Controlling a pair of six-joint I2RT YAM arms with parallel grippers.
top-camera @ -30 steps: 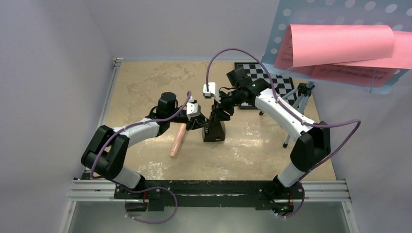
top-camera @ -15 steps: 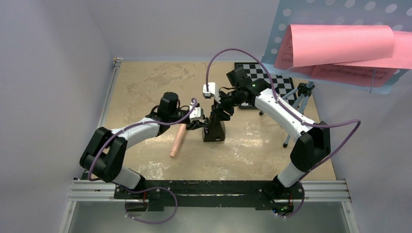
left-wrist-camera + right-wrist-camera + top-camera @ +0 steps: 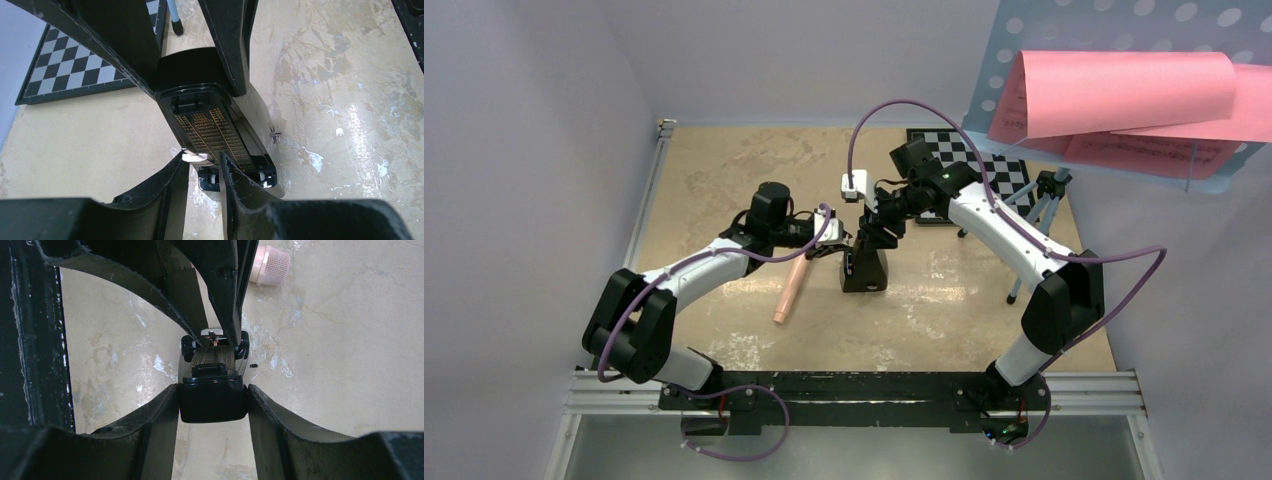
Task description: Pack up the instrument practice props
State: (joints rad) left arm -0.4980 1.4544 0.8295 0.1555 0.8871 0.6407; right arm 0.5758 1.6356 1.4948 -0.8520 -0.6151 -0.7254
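Black pyramid metronome [image 3: 865, 268] stands midway between the table's side edges. My right gripper [image 3: 213, 399] clamps its top, and my left gripper [image 3: 204, 161] narrows near its upper part — pinching or not, I cannot tell.

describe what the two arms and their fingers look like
Both the left arm and the right arm have glossy white shells between chunky black joints. A purple cable loops loosely along each one. A small green light glows near the right wrist. The fingers are black, curved and tapering, with scuffed pale edges.
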